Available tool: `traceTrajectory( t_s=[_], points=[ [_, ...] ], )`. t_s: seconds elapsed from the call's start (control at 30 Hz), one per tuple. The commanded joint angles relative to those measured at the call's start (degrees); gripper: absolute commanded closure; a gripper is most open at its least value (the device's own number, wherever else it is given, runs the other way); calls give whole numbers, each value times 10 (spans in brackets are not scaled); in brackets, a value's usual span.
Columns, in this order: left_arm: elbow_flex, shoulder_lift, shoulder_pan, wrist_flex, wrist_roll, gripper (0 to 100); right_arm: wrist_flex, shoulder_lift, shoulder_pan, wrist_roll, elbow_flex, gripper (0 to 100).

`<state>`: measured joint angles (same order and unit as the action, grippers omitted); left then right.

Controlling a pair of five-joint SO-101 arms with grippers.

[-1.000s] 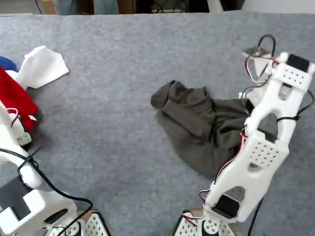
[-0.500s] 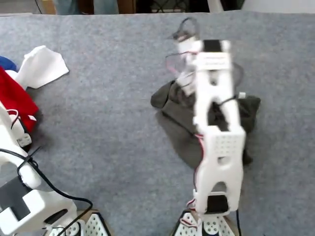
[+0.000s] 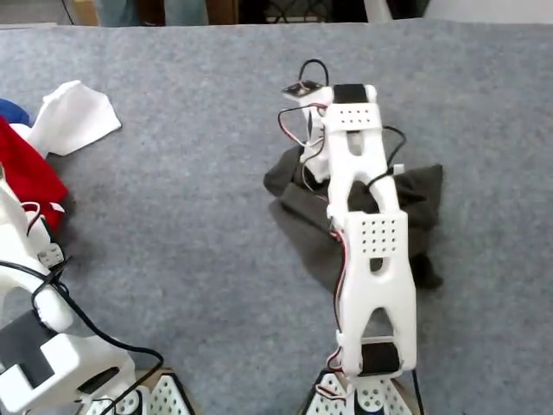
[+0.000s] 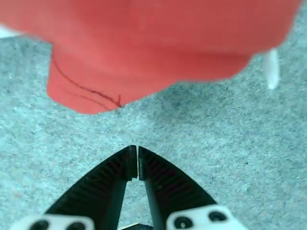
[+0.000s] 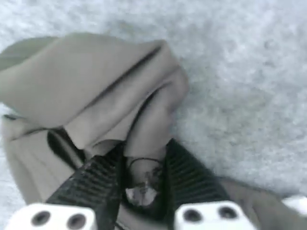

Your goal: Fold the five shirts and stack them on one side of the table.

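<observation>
Bare lane down the middle-left of the grey felt bench (image 3: 190, 173)
The white right arm (image 3: 371, 242) lies across the crumpled olive-grey shirt (image 3: 298, 203) at centre right and blocks that strip. A red shirt (image 3: 26, 177) and a white cloth (image 3: 73, 117) crowd the left edge, and the left arm (image 3: 34, 363) fills the lower left.

Swung the white right arm (image 3: 371, 242) in from the right edge of the grey felt counter (image 3: 173, 130) to the middle, then eased it slightly left, lengthwise over the crumpled olive-grey cloth shirt (image 3: 289, 203). Brought the right claw (image 5: 144, 151) to the shirt's far left part, pinched on a fold. Left the shirt almost as it was: near lobe under the arm, squared corner now out to the arm's right. Nudged the left arm (image 3: 52, 367) slightly nearer.
</observation>
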<state>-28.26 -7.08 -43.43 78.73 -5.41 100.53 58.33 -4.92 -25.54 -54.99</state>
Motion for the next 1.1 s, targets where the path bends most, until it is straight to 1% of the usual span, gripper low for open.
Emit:
traceTrajectory(
  t_s=[0.0, 0.17, 0.27, 0.4, 0.53, 0.6, 0.63, 0.7, 0.73, 0.8, 0.9, 0.97, 1.07],
  points=[
    [0, -24, -1, -4, -4, 965, 7, -115, -5, 11, 29, 985],
    [3, -24, -12, -3, -4, 965, 6, -296, -71, 11, 43, 985],
    [15, -24, -41, -4, -4, 965, 6, -396, -127, 11, 41, 985],
    [38, -24, -91, -4, -4, 965, 3, -509, -221, 13, 39, 985],
    [68, -24, -139, -1, -4, 965, -21, -585, -328, 64, -16, 985],
    [83, -24, -159, 0, -4, 965, -50, -606, -362, 89, -60, 985],
    [89, -24, -166, 0, -3, 965, -63, -612, -366, 104, -79, 985],
    [98, -24, -176, 0, -3, 965, -73, -618, -358, 133, -109, 985],
    [100, -24, -180, 1, -3, 965, -68, -617, -338, 138, -111, 985],
    [99, -24, -181, 1, -3, 965, -37, -613, -276, 144, -91, 985],
    [96, -24, -179, 2, -3, 965, 5, -587, -164, 140, 13, 985],
    [99, -24, -175, 13, -1, 965, -10, -559, -91, 106, 121, 984],
    [98, -24, -158, 26, 0, 965, -90, -513, -6, 21, 298, 984]
  ],
)
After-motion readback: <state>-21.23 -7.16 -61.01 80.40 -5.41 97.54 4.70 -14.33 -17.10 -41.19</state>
